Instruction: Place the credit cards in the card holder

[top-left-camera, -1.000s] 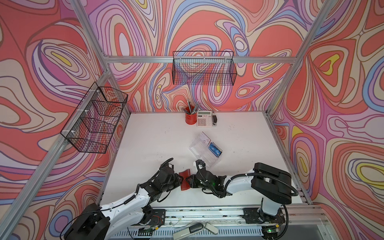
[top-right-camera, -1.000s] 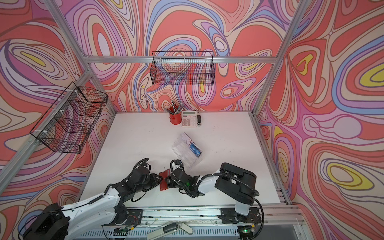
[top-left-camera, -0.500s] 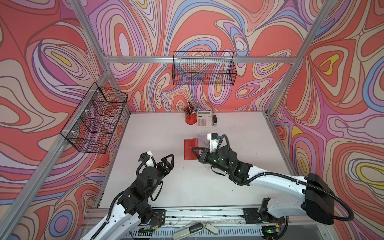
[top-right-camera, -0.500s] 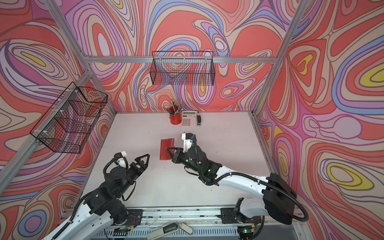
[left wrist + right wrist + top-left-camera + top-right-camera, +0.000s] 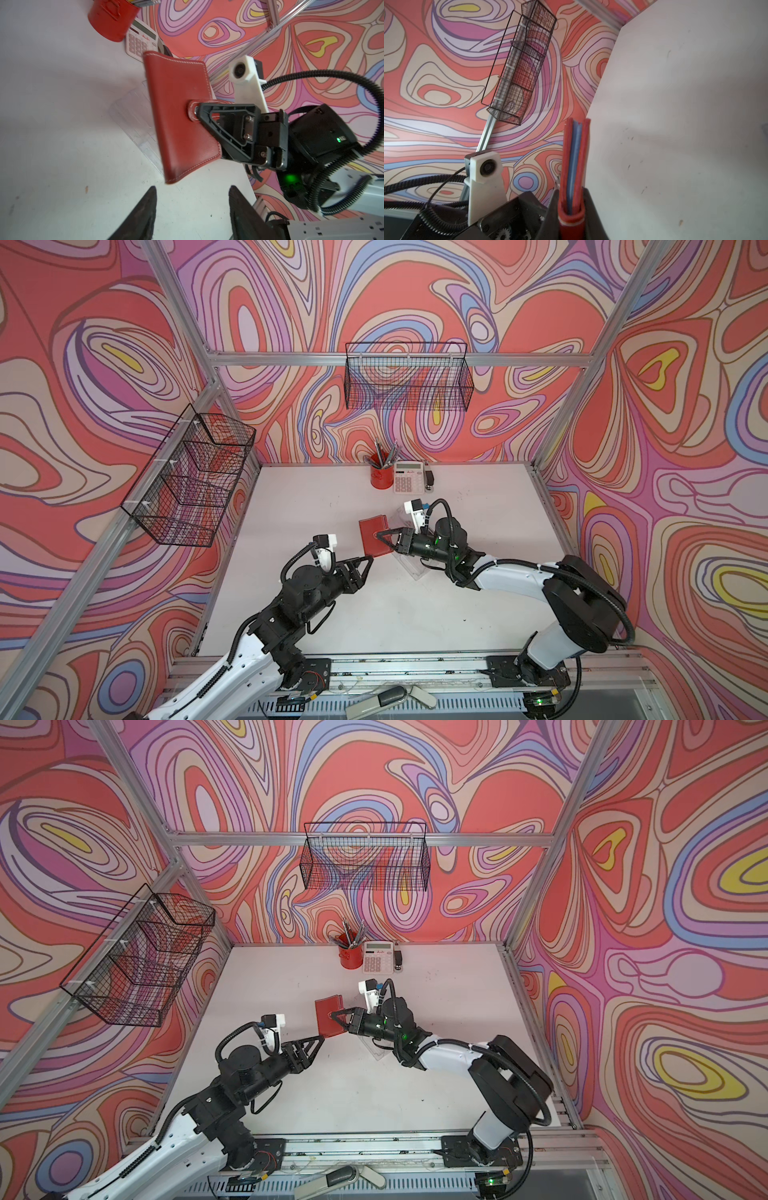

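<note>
Closer now, my empty, half-open left gripper (image 5: 192, 188) nears the red leather card holder (image 5: 172, 93) that my right gripper (image 5: 384, 540) pinches; take its corner squarely.

The white worktop (image 5: 415, 614) carries a red pen cup (image 5: 381, 477), a calculator (image 5: 409, 479) and a small black object (image 5: 430, 479) at twelve o'clock, and a clear plastic tray (image 5: 411, 568) near its centre.
</note>
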Controlling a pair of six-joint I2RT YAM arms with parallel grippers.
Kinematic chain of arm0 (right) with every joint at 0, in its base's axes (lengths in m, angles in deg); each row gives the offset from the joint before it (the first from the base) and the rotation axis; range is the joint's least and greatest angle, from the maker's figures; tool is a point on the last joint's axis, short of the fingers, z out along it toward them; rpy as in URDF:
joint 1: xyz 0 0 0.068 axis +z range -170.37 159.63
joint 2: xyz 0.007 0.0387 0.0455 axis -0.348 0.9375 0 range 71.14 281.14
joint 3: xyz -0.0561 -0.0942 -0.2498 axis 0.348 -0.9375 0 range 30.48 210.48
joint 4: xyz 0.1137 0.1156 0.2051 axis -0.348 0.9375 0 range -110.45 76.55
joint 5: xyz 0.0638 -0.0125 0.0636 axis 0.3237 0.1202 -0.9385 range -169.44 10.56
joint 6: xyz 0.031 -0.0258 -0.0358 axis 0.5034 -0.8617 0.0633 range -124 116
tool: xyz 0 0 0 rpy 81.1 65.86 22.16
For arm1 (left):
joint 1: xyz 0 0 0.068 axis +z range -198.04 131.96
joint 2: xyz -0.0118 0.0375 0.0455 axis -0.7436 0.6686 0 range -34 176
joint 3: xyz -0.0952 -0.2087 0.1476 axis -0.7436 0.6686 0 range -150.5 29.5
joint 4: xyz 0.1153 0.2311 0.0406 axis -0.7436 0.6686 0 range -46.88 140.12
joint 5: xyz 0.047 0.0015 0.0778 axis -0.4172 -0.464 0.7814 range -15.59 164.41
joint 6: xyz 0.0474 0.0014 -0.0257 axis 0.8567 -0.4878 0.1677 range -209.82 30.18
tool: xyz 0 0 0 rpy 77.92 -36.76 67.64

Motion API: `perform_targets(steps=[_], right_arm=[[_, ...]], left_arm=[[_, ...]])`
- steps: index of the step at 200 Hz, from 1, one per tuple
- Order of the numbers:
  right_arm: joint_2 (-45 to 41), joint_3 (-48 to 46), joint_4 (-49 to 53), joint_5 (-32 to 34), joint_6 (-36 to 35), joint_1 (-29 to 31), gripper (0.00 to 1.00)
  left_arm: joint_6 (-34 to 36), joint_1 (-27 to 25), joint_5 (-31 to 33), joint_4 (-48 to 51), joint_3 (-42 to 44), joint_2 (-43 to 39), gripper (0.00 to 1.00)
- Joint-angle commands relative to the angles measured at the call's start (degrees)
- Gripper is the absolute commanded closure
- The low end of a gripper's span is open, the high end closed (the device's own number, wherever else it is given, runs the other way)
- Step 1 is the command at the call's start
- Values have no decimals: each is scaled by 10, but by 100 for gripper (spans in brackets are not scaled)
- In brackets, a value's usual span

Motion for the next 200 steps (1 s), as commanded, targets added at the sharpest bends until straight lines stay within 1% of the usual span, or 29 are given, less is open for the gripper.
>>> perform_targets(steps=[1, 23, 45, 83, 118, 135, 160, 200], right_arm=[[-22, -4, -136, -68, 37, 0, 100], [-87, -21, -28, -20, -25, 1, 100], [-135, -49, -20, -4, -34, 0, 100], [-167, -71, -1, 7, -14, 1, 100], [-206, -110, 5, 58, 21, 2, 100], [-233, -132, -5, 74, 39, 3, 100], [-262, -146, -3, 91, 47, 10, 100], [-270, -166, -34, 90, 70, 17, 100]], left_arm=[[4, -4, -55, -93, 18, 4, 47], [-11, -4, -38, -108, 40, -15, 47], [-24, -5, -50, -155, 63, -30, 47], [-39, -5, -103, -242, 85, -38, 48], [-46, -5, -119, -318, 105, -34, 45], [-47, -5, -120, -338, 105, -22, 45], [-47, -5, -127, -358, 100, 8, 46], [-58, -5, -137, -439, 107, 53, 46]])
